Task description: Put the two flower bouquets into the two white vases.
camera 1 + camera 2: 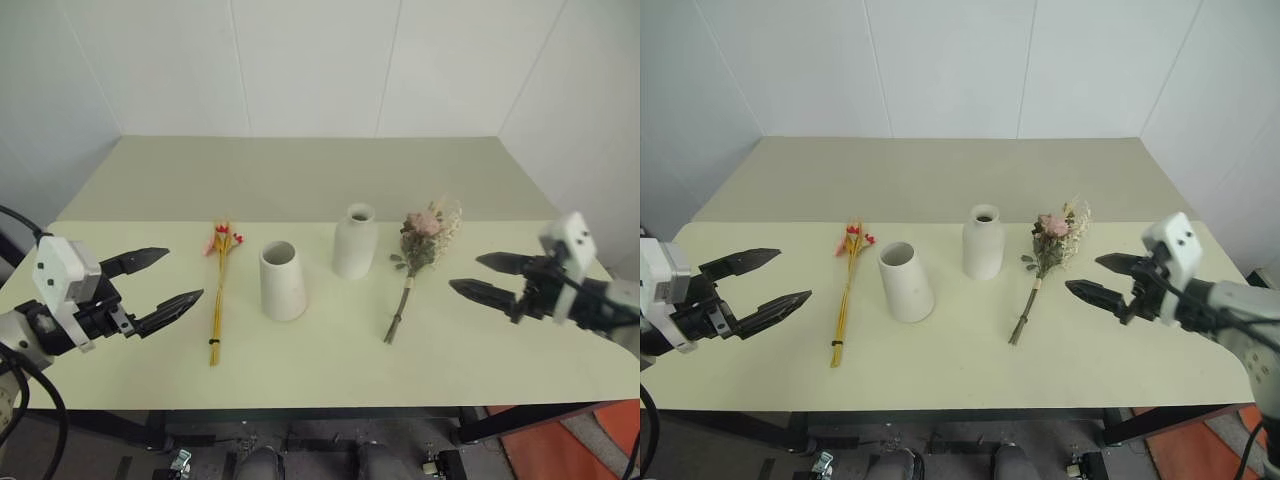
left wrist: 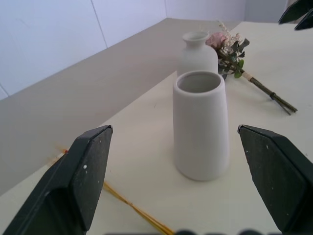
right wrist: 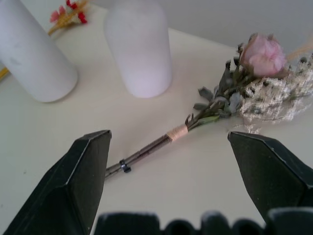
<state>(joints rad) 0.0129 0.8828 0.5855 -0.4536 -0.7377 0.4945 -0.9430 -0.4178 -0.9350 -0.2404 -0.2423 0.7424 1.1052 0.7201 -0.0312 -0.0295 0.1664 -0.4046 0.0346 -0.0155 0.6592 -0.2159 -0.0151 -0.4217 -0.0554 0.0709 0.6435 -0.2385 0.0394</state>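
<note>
Looks like a lab/test room: bare white panel walls (image 1: 300,60), plain pale worktop (image 1: 300,180) w/ few props, dark grey floor w/ an orange patch at the right.

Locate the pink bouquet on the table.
The pink bouquet lies flat right of the bottle vase, blooms toward the wall, stems toward the table's front edge.

My fingers (image 2: 80,181) are black. Both vases, the cone (image 1: 282,281) and the bottle (image 1: 354,242), are plain matte white; straw stems (image 1: 217,300) yellow with red blooms; the bushier bunch (image 1: 422,240) pink, cream, green; table (image 1: 300,180) pale cream.
</note>
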